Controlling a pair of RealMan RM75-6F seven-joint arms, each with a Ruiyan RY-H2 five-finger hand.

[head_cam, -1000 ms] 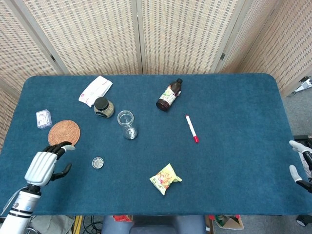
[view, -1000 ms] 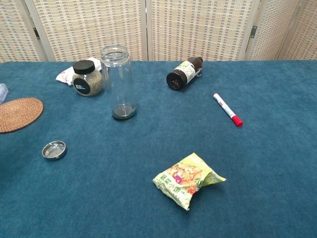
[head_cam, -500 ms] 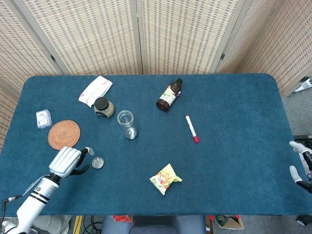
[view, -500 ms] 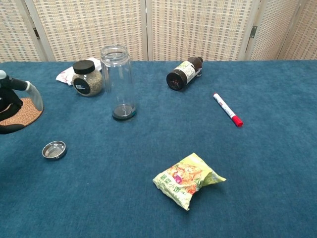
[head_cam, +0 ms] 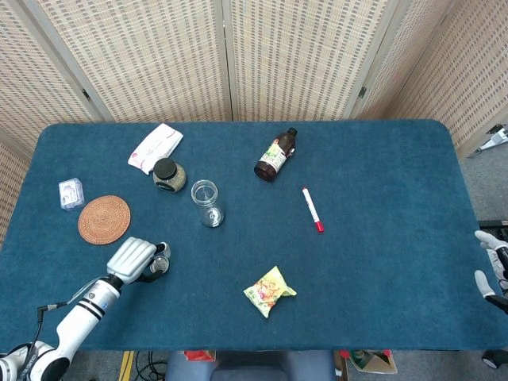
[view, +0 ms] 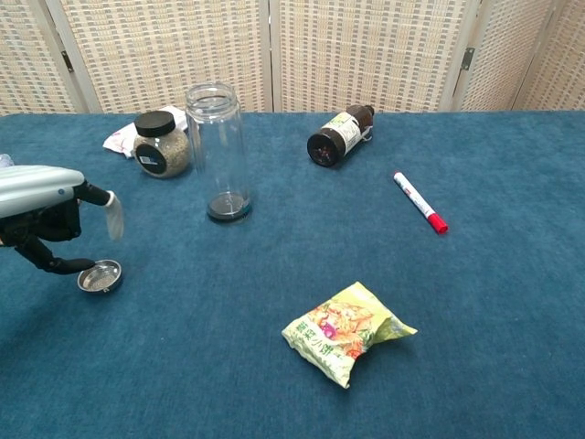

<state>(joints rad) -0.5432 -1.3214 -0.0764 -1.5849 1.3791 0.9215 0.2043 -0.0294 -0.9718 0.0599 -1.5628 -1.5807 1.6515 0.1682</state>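
Metal lid [view: 100, 275] | left robot hand [view: 50, 215] spread above, empty | head view shows lid

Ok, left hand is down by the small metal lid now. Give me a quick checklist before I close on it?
1. Left hand over the small metal lid: ok, fingers reach down around it in the chest view.
2. Lid gripped: not ok, fingers are spread with nothing held between them.
3. Contact with the lid: cannot tell, a lower fingertip sits at its rim.
4. Lid lying flat on the table: ok, open side up.
5. Room around the lid: ok, the woven coaster and the open glass jar stand apart from it.
6. Right hand out of the way: ok, at the far table edge, holding nothing.
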